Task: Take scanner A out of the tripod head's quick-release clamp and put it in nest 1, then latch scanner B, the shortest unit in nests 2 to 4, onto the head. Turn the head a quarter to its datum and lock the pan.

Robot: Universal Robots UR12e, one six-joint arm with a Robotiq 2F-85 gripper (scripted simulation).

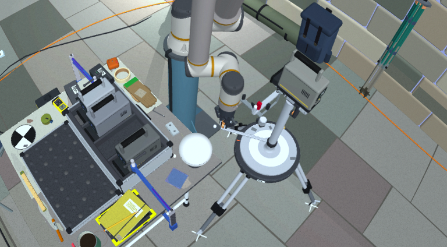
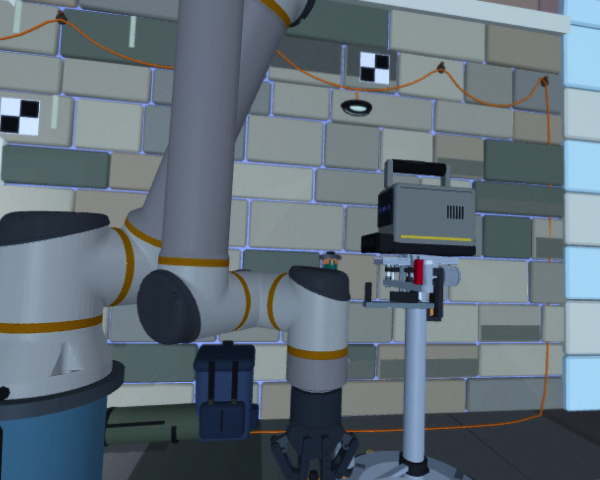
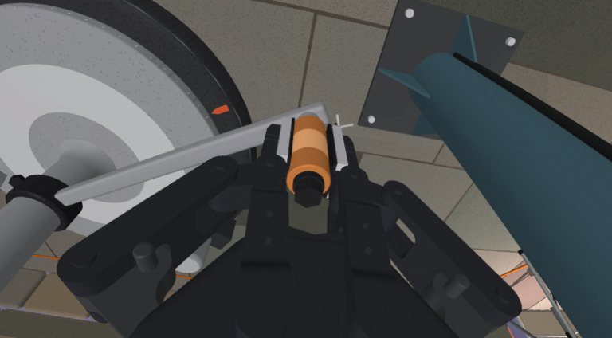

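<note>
My gripper (image 3: 310, 154) is low beside the tripod's round base plate (image 1: 267, 150). The orange grip (image 3: 309, 151) at the end of the long grey pan arm (image 3: 180, 156) sits clamped between the fingers. The arm runs back to the collar on the tripod column (image 1: 280, 122). A grey scanner with a yellow stripe (image 1: 301, 87) sits on the tripod head (image 2: 413, 281) above. Three more grey scanners rest in the open case: two stacked-looking units at the back (image 1: 102, 104) and a lower one in front (image 1: 138, 147).
The case's open foam lid (image 1: 66, 178) lies on the table to the left. The blue robot pedestal (image 1: 183, 96) stands close behind my gripper. A white sphere (image 1: 195, 149) sits at the table's corner. A blue backpack (image 1: 318, 33) leans by the wall.
</note>
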